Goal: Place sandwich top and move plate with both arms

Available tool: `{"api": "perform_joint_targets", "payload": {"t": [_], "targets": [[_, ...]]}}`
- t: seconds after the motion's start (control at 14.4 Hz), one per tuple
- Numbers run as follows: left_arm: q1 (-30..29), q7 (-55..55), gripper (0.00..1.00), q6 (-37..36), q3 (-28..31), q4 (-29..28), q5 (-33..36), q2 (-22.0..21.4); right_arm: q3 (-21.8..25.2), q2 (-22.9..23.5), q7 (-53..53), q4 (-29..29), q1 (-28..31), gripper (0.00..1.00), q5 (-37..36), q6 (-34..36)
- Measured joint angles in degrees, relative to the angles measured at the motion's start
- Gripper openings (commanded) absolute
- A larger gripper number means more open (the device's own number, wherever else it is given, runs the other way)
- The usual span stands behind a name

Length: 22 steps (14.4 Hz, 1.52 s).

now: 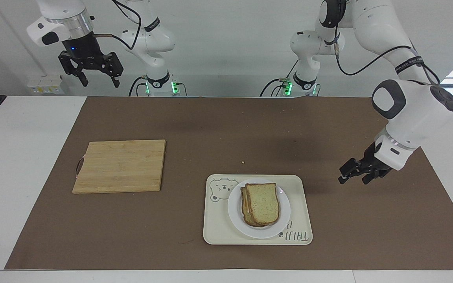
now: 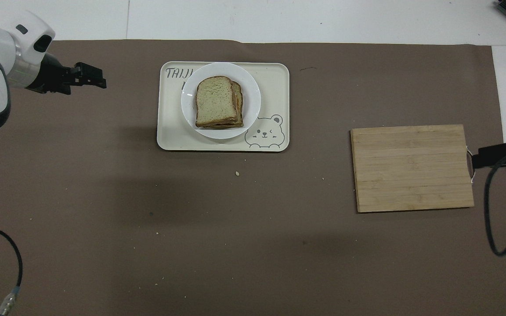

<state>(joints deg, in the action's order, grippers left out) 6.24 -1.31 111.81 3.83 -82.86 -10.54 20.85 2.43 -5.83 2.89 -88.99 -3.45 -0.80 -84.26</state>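
Note:
The sandwich top (image 1: 265, 203) (image 2: 214, 100), a pale speckled slice with a brown crust, lies on a stack of slices on the white plate (image 1: 235, 210) (image 2: 251, 102). The plate rests on a cream tray (image 1: 218, 232) (image 2: 275, 79). My left gripper (image 1: 353, 179) (image 2: 97, 82) hangs open and empty over the brown mat, clear of the tray, toward the left arm's end of the table. My right gripper (image 1: 100, 83) (image 2: 496, 156) waits open, high up by the right arm's end, just off the cutting board's handle edge in the overhead view.
A wooden cutting board (image 1: 120, 166) (image 2: 412, 167) lies on the brown mat (image 1: 226, 129) toward the right arm's end, a little nearer the robots than the tray. A few crumbs (image 2: 237, 173) dot the mat.

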Motion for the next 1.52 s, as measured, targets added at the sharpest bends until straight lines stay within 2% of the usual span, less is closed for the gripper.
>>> {"api": "perform_joint_targets", "payload": {"t": [0.21, 0.42, 0.62, 0.9, 1.18, 1.52], "targets": [[0.00, -2.30, 1.00, -5.74, 0.25, 0.00, 5.83, -4.92, -0.01, 0.00, 0.00, 0.00, -0.16, 1.00, -0.01, 0.00], [-0.01, -1.95, 1.00, -12.11, 0.42, -0.13, 8.37, -10.52, 0.12, 0.00, 0.00, 0.00, -0.12, 1.00, -0.01, -0.02], [-0.82, 1.23, 1.00, -15.55, 0.63, -1.00, 9.84, -15.09, 0.16, 0.00, 0.00, 0.00, 0.00, 1.00, 0.00, -0.02], [-5.53, 3.60, 1.00, -17.89, 0.84, -1.66, 9.82, -16.82, 0.20, 0.00, 0.00, 0.00, 0.04, 1.00, 0.00, -0.02], [-5.16, 1.60, 1.00, -20.81, -1.41, -2.24, 9.80, -17.69, 0.56, 0.00, -0.03, -0.02, 0.08, 1.00, -0.07, 0.61], [-5.04, 1.83, 1.00, -20.85, -1.89, -6.18, 9.81, -20.74, 0.63, 0.00, -1.45, -0.02, 0.11, 1.00, -0.78, 1.02]]}}
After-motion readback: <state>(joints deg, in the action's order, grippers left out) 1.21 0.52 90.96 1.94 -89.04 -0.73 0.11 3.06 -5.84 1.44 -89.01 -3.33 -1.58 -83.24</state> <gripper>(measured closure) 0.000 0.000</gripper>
